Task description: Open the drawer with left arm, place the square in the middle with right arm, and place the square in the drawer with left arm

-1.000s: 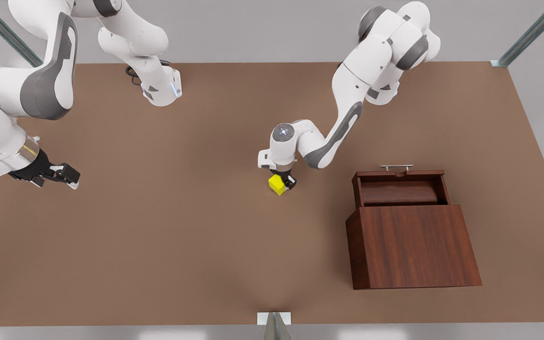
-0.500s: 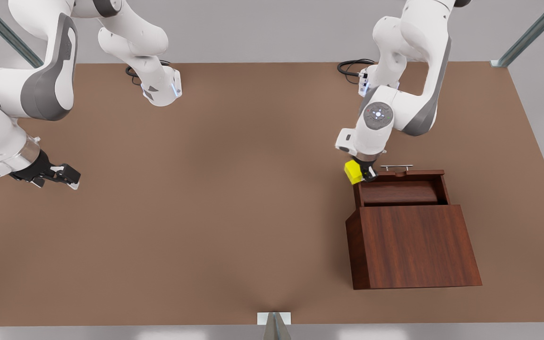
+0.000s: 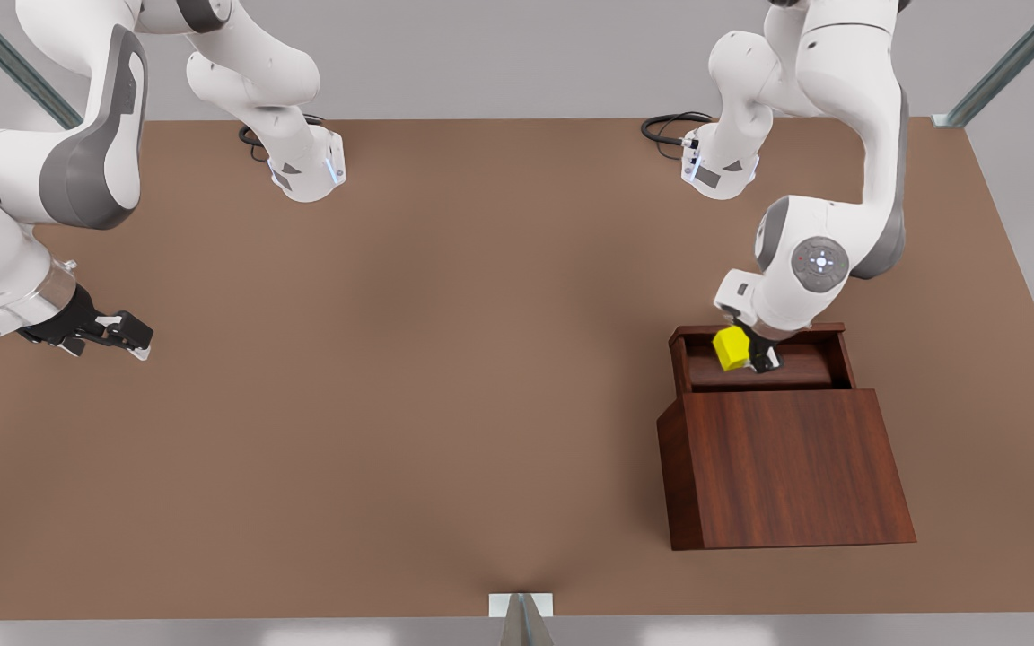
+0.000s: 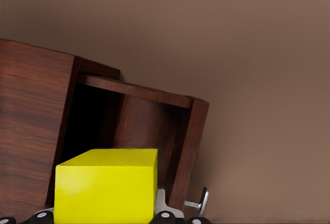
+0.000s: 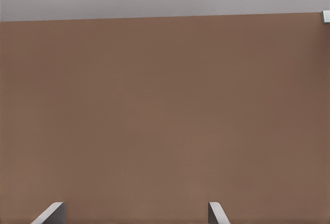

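1. The cabinet stands near the bench edge at the front view's right, nearer the camera-side edge than the far one. Its drawer is pulled out toward the far edge and lies open from above. In the left wrist view the drawer's silver handle shows beyond its front panel.
2. The left pincer hangs over the open drawer and is clamped on the square. In the left wrist view the yellow cube sits between the fingertips, above the dark cavity.
3. Judgement: the step in hand is the final deposit. The cube appears above the tray, toward the side on the front view's left. To do it well, centre it away from the drawer walls, lower it until it is just above the floor, then part the fingers and lift straight up.
4. Obstacles: the drawer's front panel and side walls stand close to the pincer, and the cabinet top overhangs the rear of the cavity. A sideways exit risks a knock.
5. The right pincer waits near the bench edge at the front view's left, well apart. Its fingertips stand apart with nothing between them.
6. At the far edge, both arm bases stand clear of the work.
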You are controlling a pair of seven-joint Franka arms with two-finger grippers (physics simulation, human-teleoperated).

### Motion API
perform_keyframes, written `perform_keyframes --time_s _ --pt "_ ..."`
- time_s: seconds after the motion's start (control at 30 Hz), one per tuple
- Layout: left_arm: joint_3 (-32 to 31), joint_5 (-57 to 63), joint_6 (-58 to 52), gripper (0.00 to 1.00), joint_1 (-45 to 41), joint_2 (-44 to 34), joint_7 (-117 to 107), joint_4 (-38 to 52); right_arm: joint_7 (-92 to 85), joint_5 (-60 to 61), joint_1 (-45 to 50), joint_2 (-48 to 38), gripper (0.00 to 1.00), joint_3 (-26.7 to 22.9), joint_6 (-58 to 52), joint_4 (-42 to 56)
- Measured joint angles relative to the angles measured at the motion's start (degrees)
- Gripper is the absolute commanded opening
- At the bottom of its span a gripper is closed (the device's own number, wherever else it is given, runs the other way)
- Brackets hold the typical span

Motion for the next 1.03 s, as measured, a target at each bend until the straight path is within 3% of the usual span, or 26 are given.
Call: perform_keyframes --time_s 0.13,0.17,0.2,0.4,0.47,0.57,0.7,0.73,0.77,0.87,1.03 --pt "0.5 -1.0 1.7 0.72 -0.1 1.5 1.1 0.1 0.0 0.0 0.0 0.0 1.0 0.0 0.0 0.0" --pt "0.6 -1.2 1.8 0.94 -0.3 1.6 1.2 0.1 0.0 0.0 0.0 0.0 1.0 0.0 0.0 0.0" --pt "0.6 -1.4 1.8 1.0 -0.2 1.6 1.2 0.1 0.0 0.0 0.0 0.0 1.0 0.0 0.0 0.1" --pt "0.7 -2.3 0.0 1.0 -0.4 1.4 -1.6 0.2 0.0 0.1 0.0 0.0 1.0 0.0 0.0 0.0" --pt "0.8 -2.8 -8.3 1.0 -0.4 1.0 -21.1 3.4 0.0 0.1 0.0 0.0 1.0 0.0 0.0 0.0" --pt "0.9 -3.3 -18.9 1.0 -0.2 1.3 -36.9 13.4 0.0 0.1 0.0 0.0 1.0 0.0 0.0 0.0" --pt "2.4 -3.4 -20.0 1.0 0.1 4.1 -57.1 24.8 0.0 0.1 0.1 0.0 1.0 0.0 0.0 0.0" --pt "1.0 -3.4 -19.9 1.0 2.5 4.8 -60.4 26.9 0.0 0.1 0.1 0.0 1.0 0.0 0.0 0.0" --pt "-7.3 -3.4 -19.9 1.0 11.6 4.7 -62.5 28.4 0.0 0.1 0.1 0.0 1.0 0.0 0.0 0.1" --pt "-21.0 -1.9 -19.1 1.0 24.9 4.2 -68.3 30.3 0.0 0.1 0.1 0.0 1.0 0.0 0.0 0.0" --pt "-26.4 3.1 -19.1 1.0 27.6 4.4 -70.3 30.6 0.0 0.1 0.0 0.0 1.0 0.0 0.0 0.0"
